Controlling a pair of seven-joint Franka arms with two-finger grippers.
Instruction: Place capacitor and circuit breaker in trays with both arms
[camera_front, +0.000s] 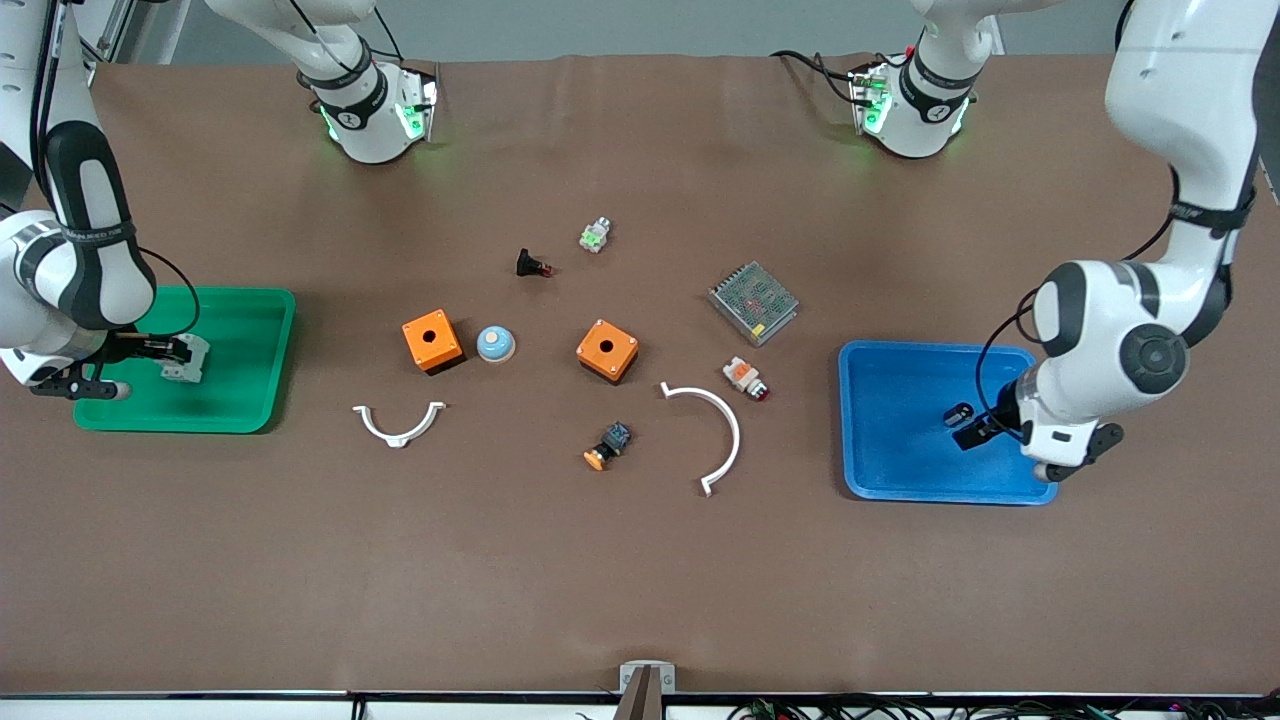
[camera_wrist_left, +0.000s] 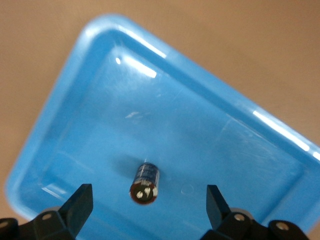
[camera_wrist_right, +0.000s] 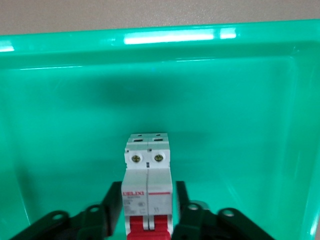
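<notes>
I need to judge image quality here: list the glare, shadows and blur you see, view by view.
Front view: even light, green glow at both arm bases. Left wrist view: white glare streaks on the blue tray, a soft shadow beside the capacitor, image slightly blurred. Right wrist view: bright glare on the green tray rim, circuit breaker sharp.

Even, bright overhead light covers the brown worktop (camera_front: 640, 560) in the front view, and shadows there are short and soft. Green glow from the base lights shows on each base. In the left wrist view, white streaks of glare run along the rim and floor of the blue tray (camera_wrist_left: 60, 125), the whole picture is slightly soft, and the capacitor (camera_wrist_left: 145, 182) casts a faint dark smudge. In the right wrist view, a bright glare band marks the green tray (camera_wrist_right: 175, 36) rim; the circuit breaker (camera_wrist_right: 148, 187) is sharp.
</notes>
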